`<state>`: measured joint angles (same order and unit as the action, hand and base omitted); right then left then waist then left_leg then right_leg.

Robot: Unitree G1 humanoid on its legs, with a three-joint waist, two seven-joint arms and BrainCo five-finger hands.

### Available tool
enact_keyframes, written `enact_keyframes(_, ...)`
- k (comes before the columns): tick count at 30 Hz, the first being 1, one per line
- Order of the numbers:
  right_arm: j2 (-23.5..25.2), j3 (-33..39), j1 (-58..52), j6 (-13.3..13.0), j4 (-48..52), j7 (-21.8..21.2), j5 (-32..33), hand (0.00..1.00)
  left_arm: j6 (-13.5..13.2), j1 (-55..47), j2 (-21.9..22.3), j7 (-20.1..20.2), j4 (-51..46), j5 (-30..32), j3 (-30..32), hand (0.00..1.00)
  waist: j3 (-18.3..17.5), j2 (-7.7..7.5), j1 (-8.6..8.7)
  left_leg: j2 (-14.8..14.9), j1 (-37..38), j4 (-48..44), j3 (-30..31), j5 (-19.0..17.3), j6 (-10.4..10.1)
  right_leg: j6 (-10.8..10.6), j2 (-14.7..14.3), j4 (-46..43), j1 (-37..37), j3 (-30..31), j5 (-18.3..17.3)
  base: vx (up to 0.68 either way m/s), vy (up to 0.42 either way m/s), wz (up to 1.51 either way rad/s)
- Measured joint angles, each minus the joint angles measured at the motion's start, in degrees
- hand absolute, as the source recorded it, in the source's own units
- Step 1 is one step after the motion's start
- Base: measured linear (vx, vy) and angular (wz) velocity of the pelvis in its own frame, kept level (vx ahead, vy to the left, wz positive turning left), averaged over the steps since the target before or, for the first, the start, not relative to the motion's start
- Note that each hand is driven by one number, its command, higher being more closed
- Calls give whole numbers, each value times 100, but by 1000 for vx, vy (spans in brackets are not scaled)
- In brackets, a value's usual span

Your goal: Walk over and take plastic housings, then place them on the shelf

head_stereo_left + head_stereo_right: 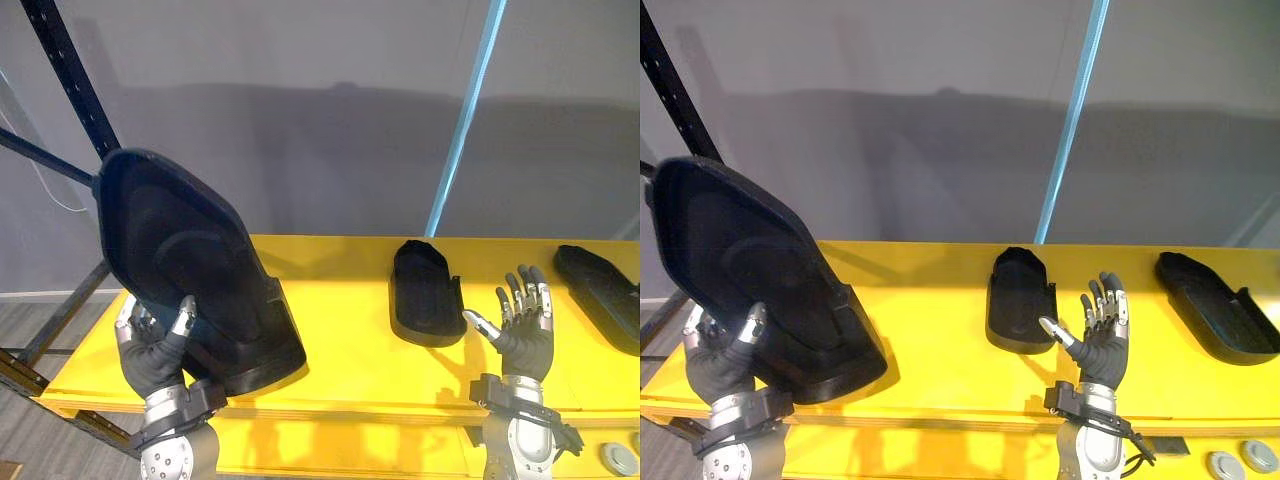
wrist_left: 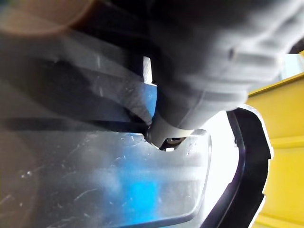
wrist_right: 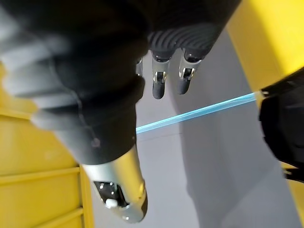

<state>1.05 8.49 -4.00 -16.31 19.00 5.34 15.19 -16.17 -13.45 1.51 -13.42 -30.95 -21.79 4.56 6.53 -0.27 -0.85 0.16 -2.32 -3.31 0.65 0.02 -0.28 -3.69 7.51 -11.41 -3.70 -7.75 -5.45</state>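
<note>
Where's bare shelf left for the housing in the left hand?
Widest bare patch of the yellow shelf lies between the tilted housing, gripped by the left hand, and the middle housing. A second gap, between the middle housing and the right housing, has the open right hand over it. The left end has no other housing on it.

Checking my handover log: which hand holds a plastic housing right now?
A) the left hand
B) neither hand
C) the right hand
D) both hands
A: the left hand has its fingers and thumb curled on the edge of the large tilted housing, while the right hand is raised with straight fingers and holds nothing.
</note>
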Motion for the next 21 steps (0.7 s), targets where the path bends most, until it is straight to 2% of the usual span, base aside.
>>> enact_keyframes(3, -12, -265, 23, -21, 326, -86, 31, 0, 18, 7, 3, 109, 7, -116, -76, 100, 21, 20, 37, 123, -196, -96, 29, -62, -93, 53, -150, 380, 49, -64, 187, 87, -71, -2)
enact_keyframes(6, -42, -546, 127, -33, 352, -323, 254, 0, 32, 27, 8, 248, 18, -205, -199, 100, 97, 25, 76, 116, -303, -406, 86, -153, -197, 48, -112, 452, 183, -142, 205, 76, 12, 18)
enact_keyframes(7, -95, -658, 189, -34, 364, -419, 267, 0, 31, 45, -2, 259, 28, -227, -158, 100, 107, 11, 86, 99, -453, -752, 15, -376, -255, 51, -5, 429, 188, -138, 207, 31, 70, 11)
enact_keyframes(8, -115, -682, 215, -33, 363, -455, 288, 0, 29, 63, -11, 266, 47, -232, -152, 100, 113, 23, 100, 196, -582, -1068, -112, -499, -226, 51, 30, 419, 183, -156, 206, 34, 87, 16)
enact_keyframes(9, -160, -695, 240, -33, 351, -484, 379, 0, 31, 81, -50, 283, 102, -245, -152, 100, 134, 42, 147, 486, -777, -1660, -188, -635, -217, 51, 76, 351, 166, -199, 206, 18, 62, 10)
enact_keyframes(10, -173, -696, 228, -33, 346, -489, 446, 0, 34, 78, -65, 298, 140, -252, -150, 100, 133, 48, 168, 672, -810, -1863, -149, -675, -252, 51, 104, 319, 164, -205, 206, 27, 138, 0)
enact_keyframes(11, -216, -691, 188, -33, 351, -492, 501, 0, 51, 69, -69, 308, 229, -253, -146, 100, 106, 158, 241, 1053, -729, -1958, 143, -720, -343, 43, 118, 234, 155, -212, 202, 25, 177, -10)
enact_keyframes(12, -242, -689, 172, -33, 353, -501, 512, 0, 66, 64, -70, 309, 239, -253, -146, 100, 86, 223, 275, 1173, -632, -1847, 312, -712, -427, -35, 126, 195, 139, -208, 177, 27, 340, -25)
enact_keyframes(13, -264, -641, 118, -33, 380, -528, 510, 0, 97, 72, -69, 329, 243, -253, -158, 100, 54, 358, 310, 1212, -367, -1440, 538, -945, -940, -248, 190, 178, 111, -147, 158, 1, 438, -21)
enact_keyframes(14, -159, -521, -11, -27, 358, -553, 497, 0, 126, 186, -198, 379, 298, -251, -151, 100, 87, 268, 361, 1032, -204, -1151, 411, -1118, -961, -410, 417, 167, 84, -68, 218, -28, 459, -22)
enact_keyframes(16, 90, -408, -310, 22, 399, -575, 410, 0, 160, 274, -501, 382, 397, -246, -114, 100, 44, 51, 344, 589, -151, -1077, 238, -1004, -778, -460, 833, 188, -3, -8, 425, -88, 432, -21)
enact_keyframes(17, 114, -363, -331, 49, 441, -566, 180, 0, 174, 282, -632, 388, 405, -208, 9, 100, 21, 17, 343, 428, -150, -1095, 80, -1004, -704, -430, 985, 196, -92, 96, 644, -91, 374, -35)
enact_keyframes(18, 114, -320, -318, 52, 454, -567, 43, 0, 176, 293, -677, 398, 403, -163, 86, 100, 24, 24, 329, 390, -157, -1116, -5, -1011, -668, -393, 1016, 200, -152, 96, 792, -78, 294, -54)
enact_keyframes(19, 114, -162, -288, 60, 473, -549, -248, 0, 174, 342, -771, 422, 404, -138, 223, 100, 28, 31, 316, 367, -226, -1184, -152, -1019, -601, -267, 1016, 238, -268, 74, 1062, -54, 161, -44)
enact_keyframes(21, 114, 274, -291, 86, 498, -471, -603, 0, 176, 500, -898, 484, 539, -126, 326, 100, 47, 41, 340, 354, -274, -1189, -274, -995, -377, -325, 930, 341, -308, 116, 1216, -79, 148, -33)
